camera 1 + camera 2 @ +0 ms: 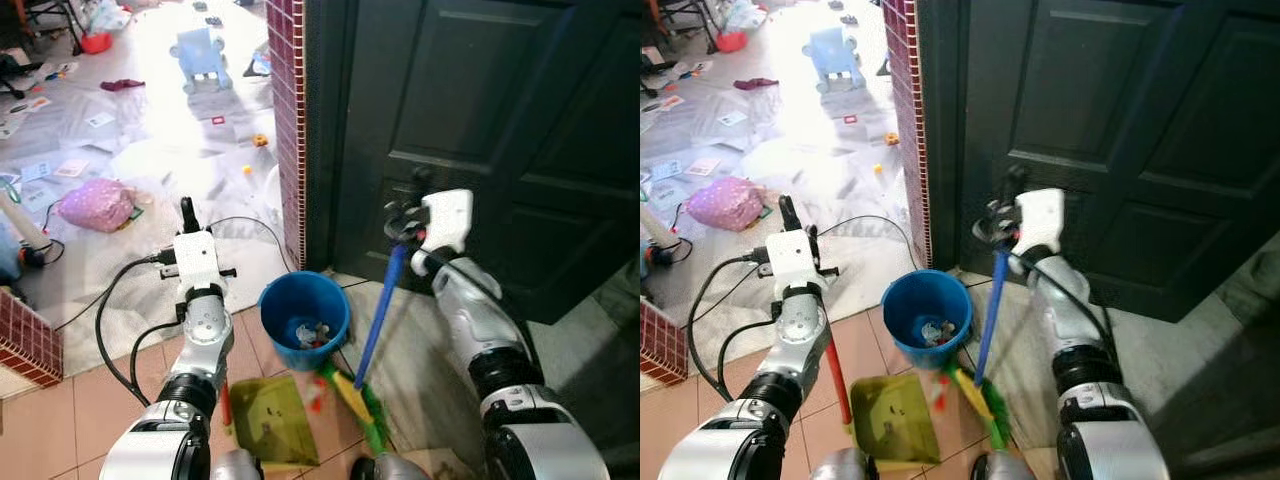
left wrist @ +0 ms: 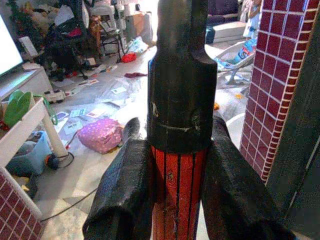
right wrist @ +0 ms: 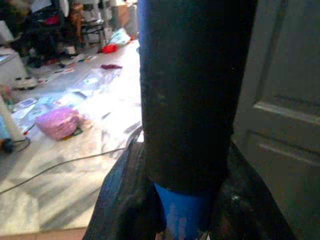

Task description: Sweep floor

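— Sweeping into the dustpan (image 1: 890,415) looks like the step; how best?
— Right gripper (image 1: 405,228) pinches the blue broom handle (image 1: 380,310), left gripper (image 2: 175,190) clamps the pan's red handle (image 1: 837,375). Short strokes leftward, I'd judge.
— Room?
— Tight: blue bucket (image 1: 303,312) just beyond the bristles (image 1: 985,405), dark door (image 1: 480,130) right, brick pillar (image 1: 288,120) close behind.

Dark panelled door (image 1: 480,130) beside red-tiled pillar (image 1: 288,120).
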